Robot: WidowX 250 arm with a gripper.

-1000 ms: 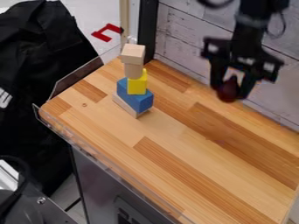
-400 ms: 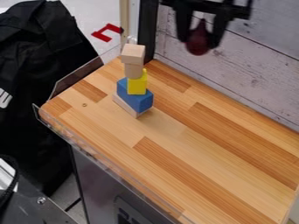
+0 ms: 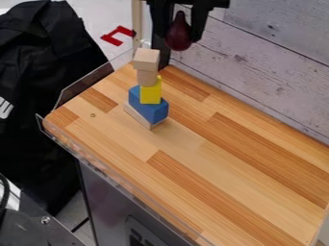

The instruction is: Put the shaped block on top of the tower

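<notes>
Dk red block (image 3: 179, 36): tip up, long axis approx vert.

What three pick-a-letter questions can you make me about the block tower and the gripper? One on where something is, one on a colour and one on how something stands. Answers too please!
1. What is right under the yellow block?
A) the table
B) the blue block
C) the wood cube

2. What colour is the block in the gripper?
A) green
B) white
C) dark red

3. How is the tower now?
A) standing up
B) lying on its side
C) in a loose heap

Answers:
1. B: the yellow block's bottom sits on the blue block.
2. C: the block between the gripper's two fingers is dark red.
3. A: its blocks rise in a stack, one above another.
</notes>
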